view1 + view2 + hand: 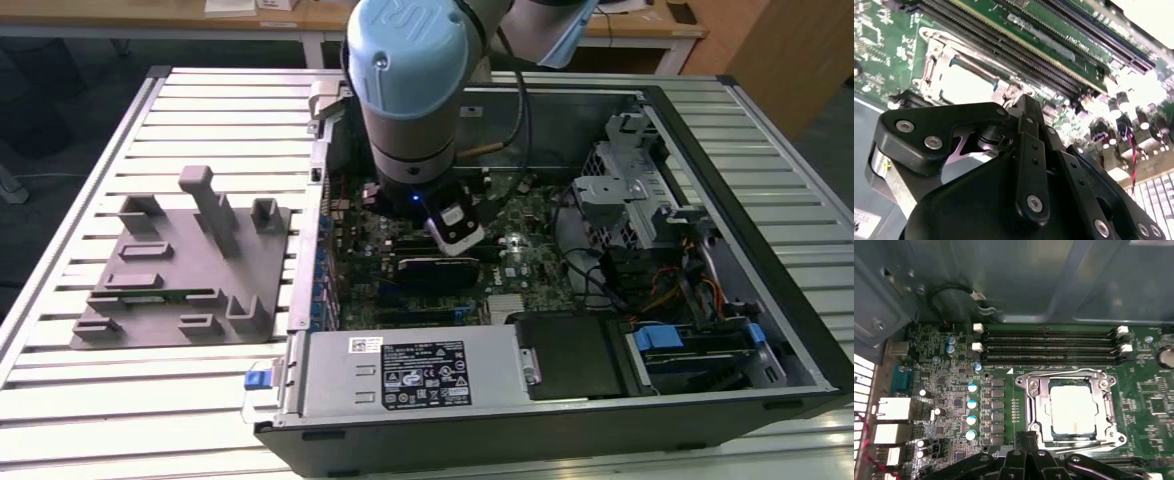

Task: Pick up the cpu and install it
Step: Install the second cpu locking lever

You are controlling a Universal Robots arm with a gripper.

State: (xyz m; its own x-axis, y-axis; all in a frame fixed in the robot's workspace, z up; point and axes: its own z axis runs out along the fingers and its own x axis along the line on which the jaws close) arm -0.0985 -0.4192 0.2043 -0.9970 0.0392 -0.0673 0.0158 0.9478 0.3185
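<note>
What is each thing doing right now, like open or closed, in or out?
cpu: lying flat in its socket
socket frame: around the cpu
computer case: lying on its side, open
memory slots: empty
end effector: beside the socket, holding nothing

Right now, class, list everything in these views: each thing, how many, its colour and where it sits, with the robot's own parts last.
cpu: one, silver, lying in the socket frame on the motherboard.
socket frame: one, metal, around the cpu.
memory slots: four, black, beside the socket frame.
motherboard: one, green, on the floor of the computer case.
computer case: one, black and grey, open, on the slatted table.
slatted table: one, pale metal, under everything.
grey fixture: one, on the table, at the exterior view's left of the case.
arm: one, grey and light blue, reaching into the case.
gripper: one, black, near the socket.
</note>
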